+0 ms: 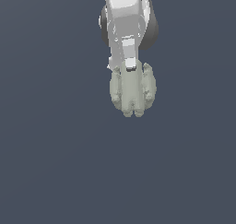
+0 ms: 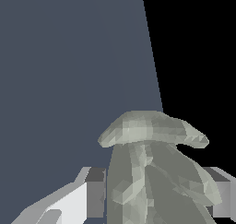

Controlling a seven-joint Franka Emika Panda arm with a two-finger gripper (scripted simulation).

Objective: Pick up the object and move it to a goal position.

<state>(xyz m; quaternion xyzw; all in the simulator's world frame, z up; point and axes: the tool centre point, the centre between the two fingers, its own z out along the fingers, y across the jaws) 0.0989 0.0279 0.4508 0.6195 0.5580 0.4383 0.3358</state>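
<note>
The white arm (image 1: 126, 20) comes in from the top of the exterior view and points straight down, its wrist and last joints stacked almost in one line above the gripper (image 1: 132, 91). Only this lower part of the arm shows; the rest runs out of the picture at the top edge.

The object (image 1: 148, 87), a pale grey-green knobbly lump, sits right at the end of the arm, just below the white wrist block. In the exterior view a smooth band of the lump runs down its front, and the lump bulges out to both sides of it and ends in small rounded lobes at the bottom.

In the wrist view the lump (image 2: 152, 172) fills the space between the jaws. A wide cap-like lobe spreads across its far end, with folded ridges below it running back toward the camera. A grey pad (image 2: 96, 193) presses against one flank and the other pad (image 2: 221, 193) sits against the opposite flank, so the jaws are clenched on the lump, grasping it.

Behind everything is a flat, plain slate-blue surface (image 1: 55, 149). No shadow or contact line shows under the lump, so whether it rests on that surface or hangs above it cannot be told.
</note>
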